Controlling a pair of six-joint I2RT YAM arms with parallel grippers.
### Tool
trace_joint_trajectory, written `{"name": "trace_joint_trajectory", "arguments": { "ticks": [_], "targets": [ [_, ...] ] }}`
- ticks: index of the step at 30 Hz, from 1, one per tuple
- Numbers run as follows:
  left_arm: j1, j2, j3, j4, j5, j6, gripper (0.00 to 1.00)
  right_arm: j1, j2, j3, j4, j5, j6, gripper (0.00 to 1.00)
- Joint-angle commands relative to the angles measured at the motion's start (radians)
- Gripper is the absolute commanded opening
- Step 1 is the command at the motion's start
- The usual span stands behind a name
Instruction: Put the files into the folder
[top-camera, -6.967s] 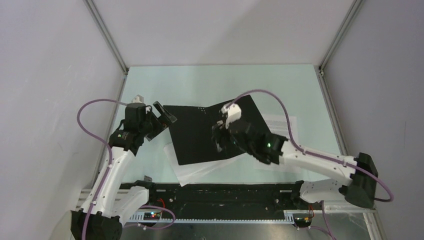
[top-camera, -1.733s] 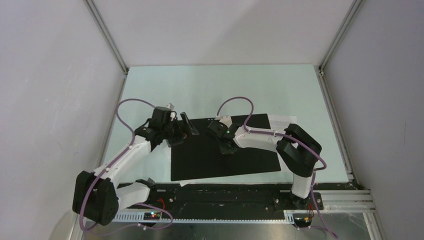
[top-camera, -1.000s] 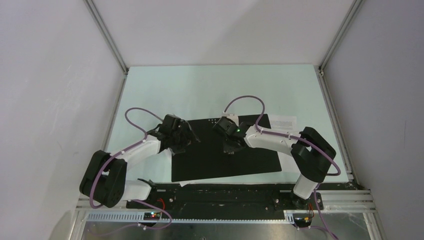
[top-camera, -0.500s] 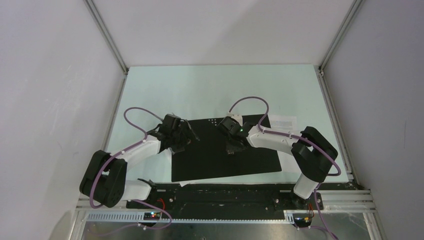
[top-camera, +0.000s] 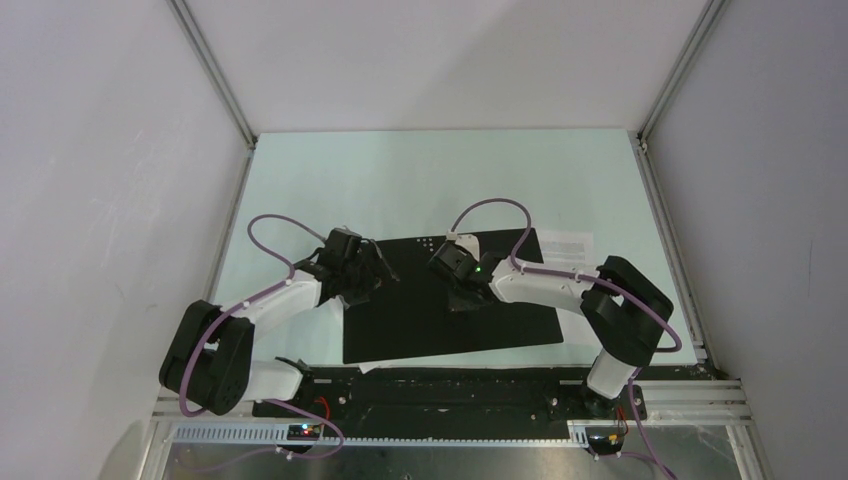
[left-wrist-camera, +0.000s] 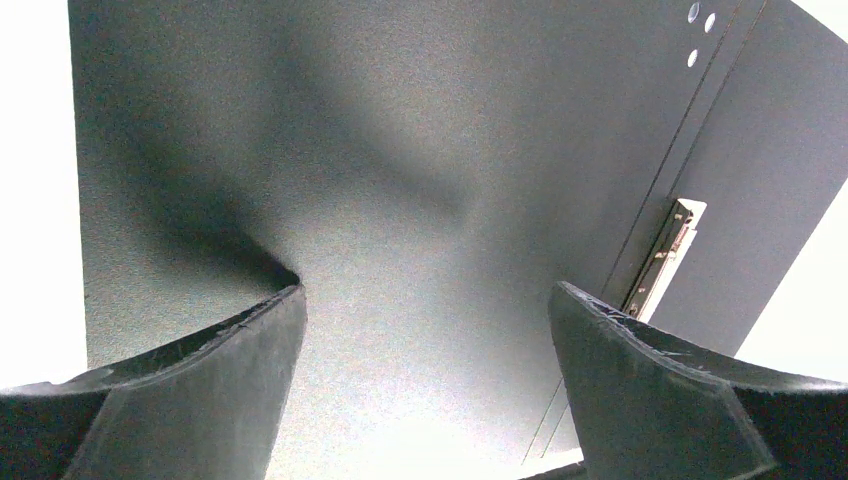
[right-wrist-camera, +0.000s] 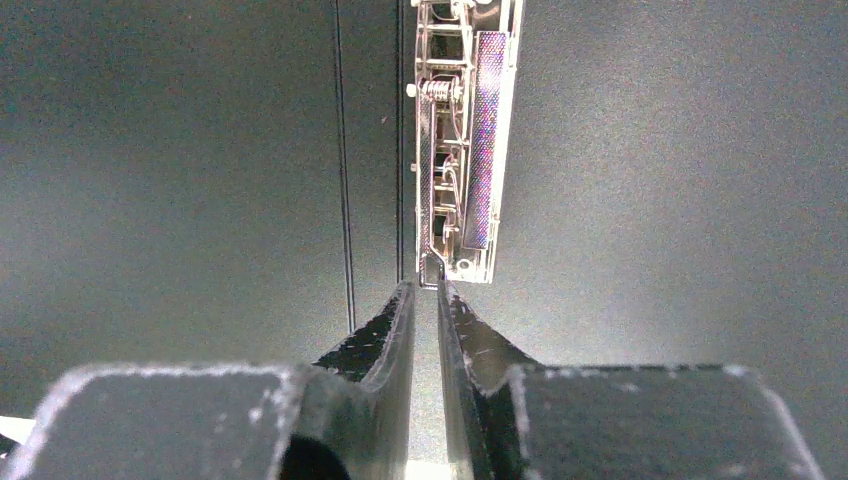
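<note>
The folder (top-camera: 450, 325) lies open on the table with its black inside up, and it fills the left wrist view (left-wrist-camera: 400, 150) and the right wrist view (right-wrist-camera: 650, 200). Its metal clip (right-wrist-camera: 465, 150) runs along the spine, also seen as the clip (left-wrist-camera: 665, 255). My right gripper (top-camera: 468, 298) points down at the spine; in its own view the gripper (right-wrist-camera: 426, 288) has its jaws nearly together, pinching the clip's near end. My left gripper (top-camera: 372, 275) hovers wide open over the folder's left half, holding nothing (left-wrist-camera: 425, 300). The files show only as white edges: one sheet (top-camera: 568, 243) at the folder's far right, another (top-camera: 370, 366) under its near edge.
The pale green table (top-camera: 420, 180) stretches behind the folder to the enclosure's white walls. A black rail with cable ducts (top-camera: 450, 395) runs along the near edge, between the two arm bases.
My right gripper's jaws have narrowed onto the clip's end, and its wrist has shifted slightly toward the near side. The left arm has come down and the folder has settled flat.
</note>
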Motion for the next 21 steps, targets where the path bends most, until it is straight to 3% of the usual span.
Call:
{"name": "trace_joint_trajectory", "arguments": {
  "ticks": [1,21],
  "targets": [
    [0.002,0.031,-0.029,-0.039,-0.082,0.017,0.98,0.018,0.017,0.018,-0.005,0.076,0.002,0.19],
    [0.002,0.027,-0.035,-0.045,-0.092,0.013,0.98,0.021,0.099,0.046,-0.050,0.138,0.006,0.15]
  ]
}}
